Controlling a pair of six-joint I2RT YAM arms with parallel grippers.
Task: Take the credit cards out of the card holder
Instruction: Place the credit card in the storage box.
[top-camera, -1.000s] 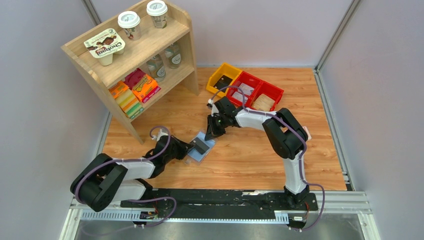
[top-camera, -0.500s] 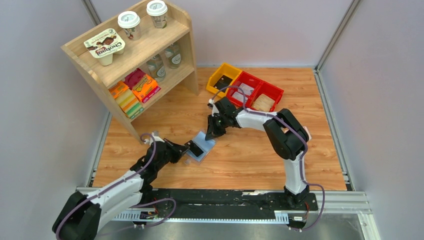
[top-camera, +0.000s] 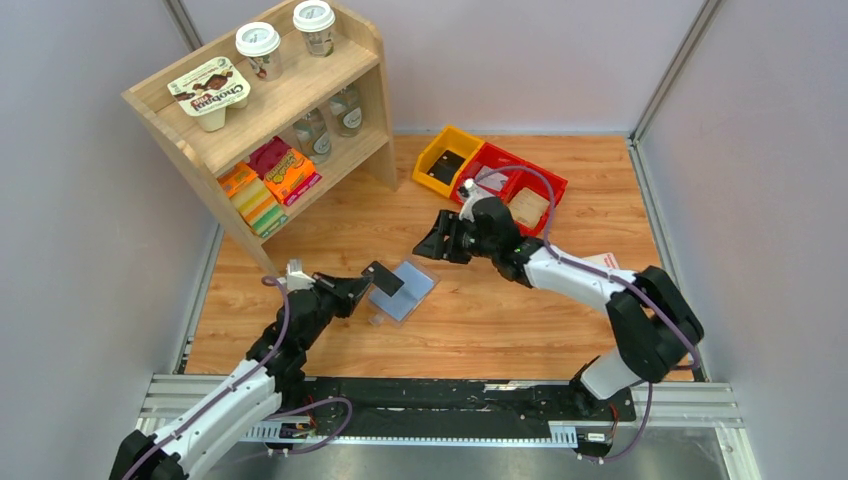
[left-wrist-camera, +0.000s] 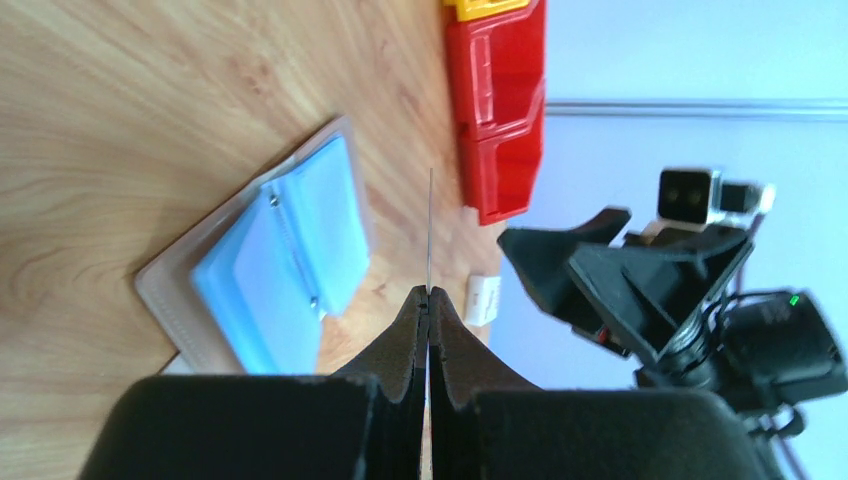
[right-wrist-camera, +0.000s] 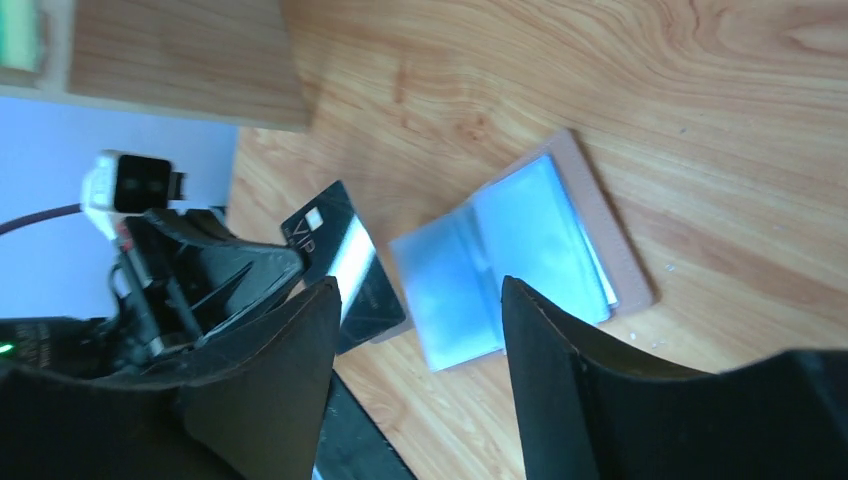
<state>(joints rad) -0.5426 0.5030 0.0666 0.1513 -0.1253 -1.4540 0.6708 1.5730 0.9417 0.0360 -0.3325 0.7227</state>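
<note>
The card holder (top-camera: 408, 291), a blue-grey translucent folding sleeve, lies open and flat on the wooden table. Just left of it my left gripper (top-camera: 362, 287) is shut on a black credit card (top-camera: 383, 279), held clear of the sleeve. In the left wrist view the card (left-wrist-camera: 430, 225) shows edge-on as a thin line above the closed tips, with the holder (left-wrist-camera: 290, 255) to the left. My right gripper (top-camera: 432, 243) hovers open above and right of the holder, holding nothing. In the right wrist view the holder (right-wrist-camera: 510, 250) and the black card (right-wrist-camera: 345, 265) lie below its spread fingers (right-wrist-camera: 300, 340).
A yellow bin (top-camera: 447, 158) and two red bins (top-camera: 515, 185) at the back hold a black card, a pale card and a brownish card. A wooden shelf (top-camera: 270, 110) with cups and snack boxes stands at the back left. A pale packet (top-camera: 603, 262) lies to the right.
The left gripper drew the black card out of the holder to the left. The right gripper opened, let go of the holder and pulled back to the upper right.
</note>
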